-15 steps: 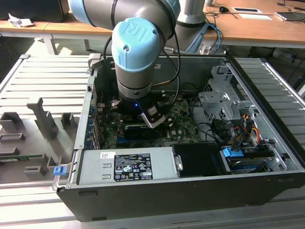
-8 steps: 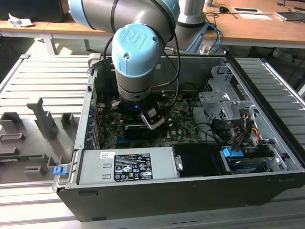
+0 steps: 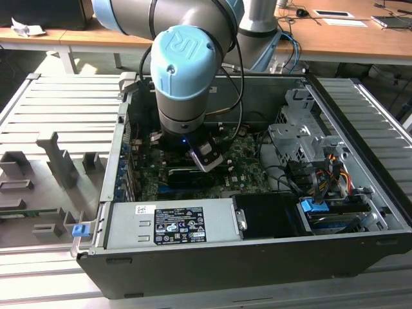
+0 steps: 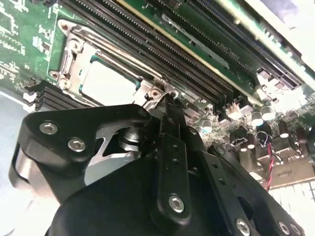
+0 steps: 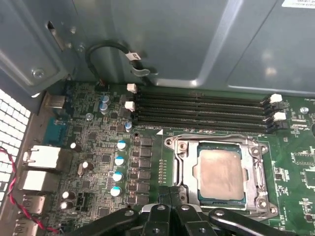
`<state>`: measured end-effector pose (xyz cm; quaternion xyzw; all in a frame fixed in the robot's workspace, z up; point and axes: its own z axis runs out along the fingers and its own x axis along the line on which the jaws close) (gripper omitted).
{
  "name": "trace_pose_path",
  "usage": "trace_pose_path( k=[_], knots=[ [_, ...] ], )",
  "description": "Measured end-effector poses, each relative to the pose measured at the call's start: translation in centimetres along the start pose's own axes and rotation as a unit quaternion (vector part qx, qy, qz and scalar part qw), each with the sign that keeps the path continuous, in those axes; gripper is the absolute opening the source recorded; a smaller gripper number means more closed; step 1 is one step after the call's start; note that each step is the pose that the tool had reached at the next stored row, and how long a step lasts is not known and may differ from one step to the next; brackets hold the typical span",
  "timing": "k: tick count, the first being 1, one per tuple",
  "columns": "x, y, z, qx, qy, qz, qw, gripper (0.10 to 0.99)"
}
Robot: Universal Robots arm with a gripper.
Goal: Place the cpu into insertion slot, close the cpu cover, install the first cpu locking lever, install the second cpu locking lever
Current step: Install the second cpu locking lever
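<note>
Cpu (image 5: 220, 173) seated (cover (image 5: 256, 172) down)

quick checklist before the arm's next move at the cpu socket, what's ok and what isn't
1. Silvery-grey square cpu seated in the square black insertion slot: ok, it lies flat inside.
2. Thin silvery metal cpu cover down over the chip: ok, the frame lies around it in both wrist views.
3. Locking levers latched: cannot tell.
4. Black claw at the socket: ok, its tips sit at the frame's edge.
5. Claw empty: ok, nothing shows between its tips.
6. Long black memory slots beside the socket free of the claw: ok.
</note>
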<state>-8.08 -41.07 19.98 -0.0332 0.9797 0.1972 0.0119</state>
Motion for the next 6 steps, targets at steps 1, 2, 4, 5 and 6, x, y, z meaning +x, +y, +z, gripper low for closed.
trace_pose_path(
  k=[1,2,4,5,6],
  knots=[
    [-0.02,0.17,-0.38,0.0,0.0,0.0,1.0,0.106],
    [-0.02,0.21,-0.49,0.0,0.0,0.0,1.0,0.106],
    [-0.03,0.31,-0.72,0.0,0.0,0.0,1.0,0.106],
    [-0.03,0.31,-0.72,-0.0002,-0.0001,0.0,1.0,0.106],
    [-0.03,0.32,-0.73,-0.0002,-0.0001,0.0,1.0,0.106]
  ],
)
